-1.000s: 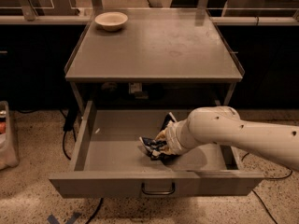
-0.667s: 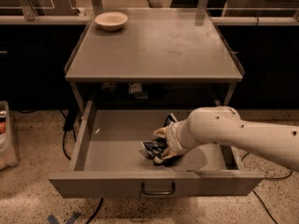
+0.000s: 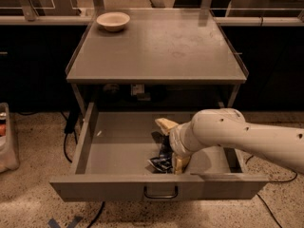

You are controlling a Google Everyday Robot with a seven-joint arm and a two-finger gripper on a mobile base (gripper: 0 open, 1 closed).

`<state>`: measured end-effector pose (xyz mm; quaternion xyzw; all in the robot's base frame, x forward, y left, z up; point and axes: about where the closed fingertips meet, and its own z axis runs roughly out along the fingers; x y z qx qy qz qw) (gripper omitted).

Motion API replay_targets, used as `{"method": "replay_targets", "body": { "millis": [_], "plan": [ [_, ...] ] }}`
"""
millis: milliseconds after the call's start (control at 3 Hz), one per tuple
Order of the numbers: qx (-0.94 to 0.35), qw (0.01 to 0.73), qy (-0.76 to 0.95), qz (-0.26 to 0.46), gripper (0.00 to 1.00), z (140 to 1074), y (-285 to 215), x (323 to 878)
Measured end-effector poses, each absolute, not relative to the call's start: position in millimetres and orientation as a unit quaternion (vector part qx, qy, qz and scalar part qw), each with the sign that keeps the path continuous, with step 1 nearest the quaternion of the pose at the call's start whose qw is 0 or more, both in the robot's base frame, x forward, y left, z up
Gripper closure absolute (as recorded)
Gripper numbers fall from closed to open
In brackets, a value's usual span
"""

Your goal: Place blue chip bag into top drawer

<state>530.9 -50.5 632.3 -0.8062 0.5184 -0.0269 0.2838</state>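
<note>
The top drawer is pulled out under the grey tabletop, its front panel and small curved handle facing me. The blue chip bag lies crumpled on the drawer floor near the front, right of centre. My gripper reaches down into the drawer from the right on the white arm. It is open, with one tan finger behind the bag and the other just right of it. Part of the bag is hidden by the wrist.
A white bowl stands at the back left of the grey tabletop. A cable hangs left of the drawer. A pale bin stands on the floor at the far left. Blue tape marks the floor.
The bag has settled slightly lower and toward the drawer front. The arm and gripper have hardly moved.
</note>
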Motion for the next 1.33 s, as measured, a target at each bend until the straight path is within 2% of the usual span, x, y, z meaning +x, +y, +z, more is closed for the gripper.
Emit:
{"method": "replay_targets", "body": {
  "millis": [333, 1333],
  "plan": [
    [-0.809, 0.279, 0.516, -0.045, 0.0, 643, -58, 533],
    [-0.794, 0.238, 0.524, -0.195, 0.0, 752, -127, 520]
  ]
}}
